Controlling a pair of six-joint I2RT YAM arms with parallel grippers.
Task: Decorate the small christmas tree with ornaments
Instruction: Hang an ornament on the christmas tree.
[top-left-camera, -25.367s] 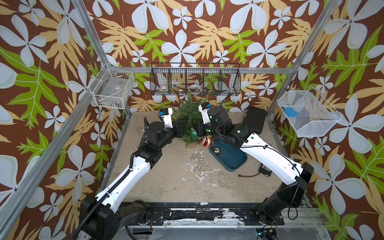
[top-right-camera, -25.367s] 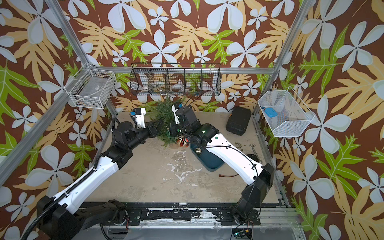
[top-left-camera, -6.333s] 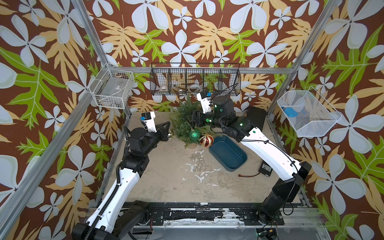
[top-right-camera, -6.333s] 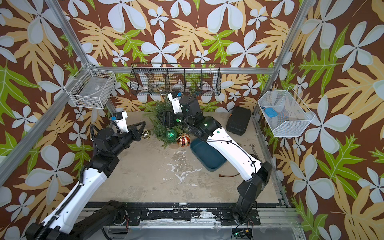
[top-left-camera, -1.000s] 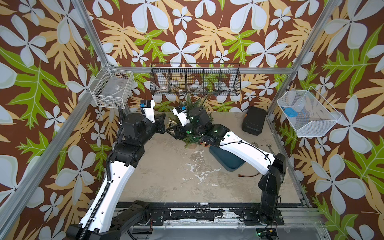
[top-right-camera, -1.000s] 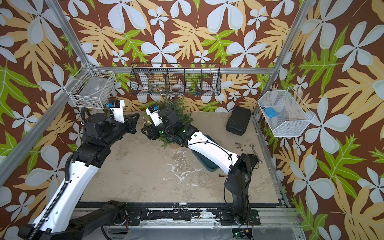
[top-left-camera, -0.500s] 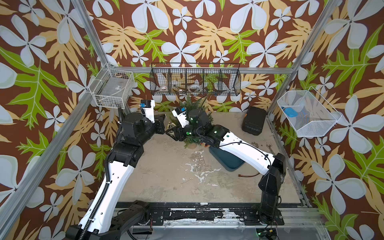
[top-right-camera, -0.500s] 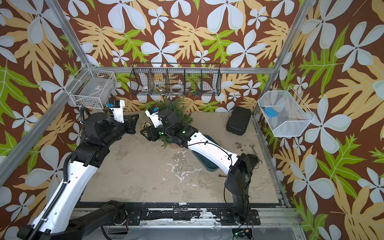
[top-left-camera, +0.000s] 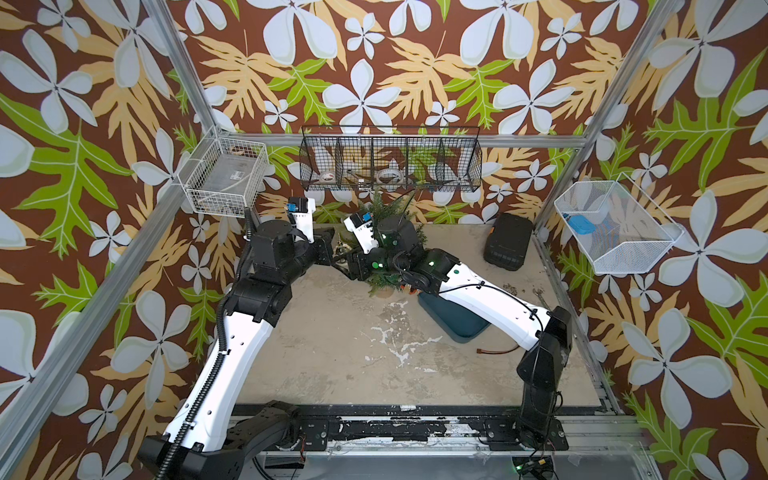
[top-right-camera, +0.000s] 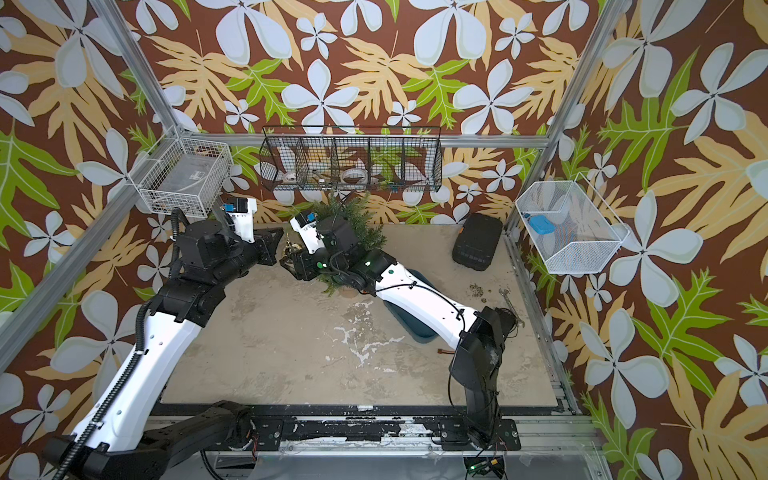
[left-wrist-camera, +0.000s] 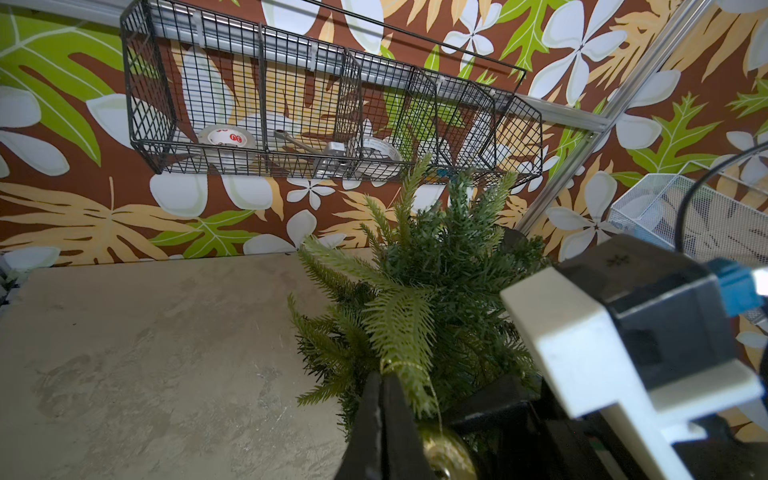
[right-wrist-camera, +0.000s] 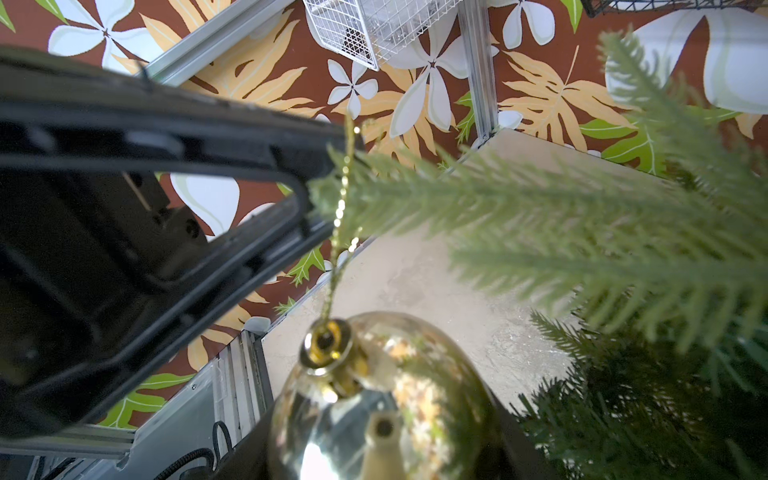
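We look into a robot test cell in a lab: aluminium frame posts (top-left-camera: 183, 70), printed wallpaper (top-left-camera: 374, 83), wire baskets (top-left-camera: 390, 158) hung at ten, twelve and two o'clock, and two robot arms (top-left-camera: 232, 353) bolted to a rail (top-left-camera: 395, 428) at six o'clock beside a worn tabletop (top-left-camera: 332, 353).

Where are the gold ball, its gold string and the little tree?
gold ball (right-wrist-camera: 382, 399), right wrist view, shiny body.
gold string (right-wrist-camera: 337, 216), right wrist view, mid-strand.
little tree (left-wrist-camera: 440, 266), left wrist view, upper branches.

Dark-green tree (top-left-camera: 384, 208) stands upright by the back wall (top-left-camera: 374, 83) — shiny gold ball (right-wrist-camera: 374, 395) under a branch tip, cord (right-wrist-camera: 338, 208) across it.
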